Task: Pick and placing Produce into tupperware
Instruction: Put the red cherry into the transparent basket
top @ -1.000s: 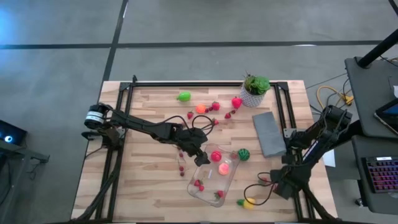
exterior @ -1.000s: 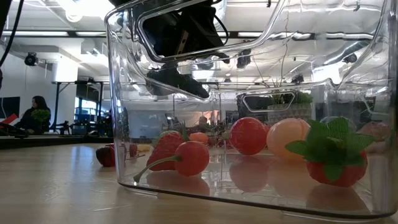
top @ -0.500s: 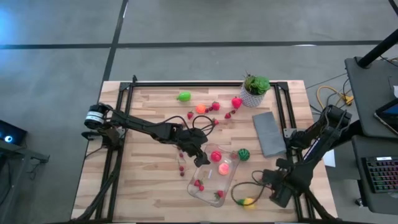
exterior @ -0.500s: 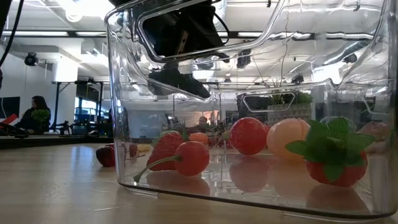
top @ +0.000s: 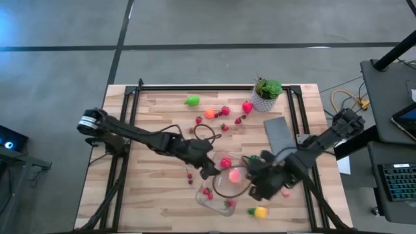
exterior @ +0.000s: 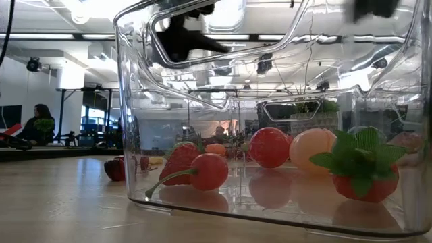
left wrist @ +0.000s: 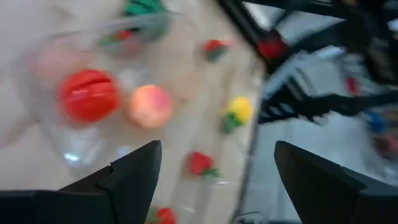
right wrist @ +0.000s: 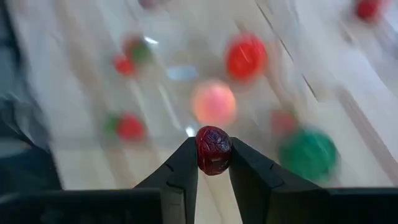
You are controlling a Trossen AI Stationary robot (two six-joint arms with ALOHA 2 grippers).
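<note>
The clear tupperware (top: 223, 188) stands near the table's front edge and holds a red tomato (top: 225, 162), a peach-coloured piece (top: 234, 175) and strawberries (top: 208, 192). My right gripper (top: 255, 187) hovers above the tupperware's right rim, shut on a dark red berry (right wrist: 213, 149). My left gripper (top: 207, 170) hangs open over the far left corner of the tupperware, nothing between its fingers (left wrist: 127, 180). More produce lies loose on the table: a yellow piece (top: 260, 211), a light green one (top: 192, 101), an orange one (top: 209, 114) and red berries (top: 225, 110). My right gripper pinches the dark red berry by its two opposite sides (right wrist: 200, 152) between the tips of its two fingers (right wrist: 180, 171). The fingers slant downward, coming from the table's right side. The berry is lifted clear of the table, above the tupperware's contents.
A potted plant (top: 266, 92) stands at the far right, with a flat grey slab (top: 279, 135) in front of it. A dark green piece (right wrist: 308, 152) lies right of the tupperware. Black rails (top: 127, 130) run along the table's sides. Bare wood lies at the near left.
My right gripper has swung from the table's near right edge toward the tupperware, rising and turning as it went. My left gripper has risen above the tupperware. The tupperware and the produce in it have stayed put.
</note>
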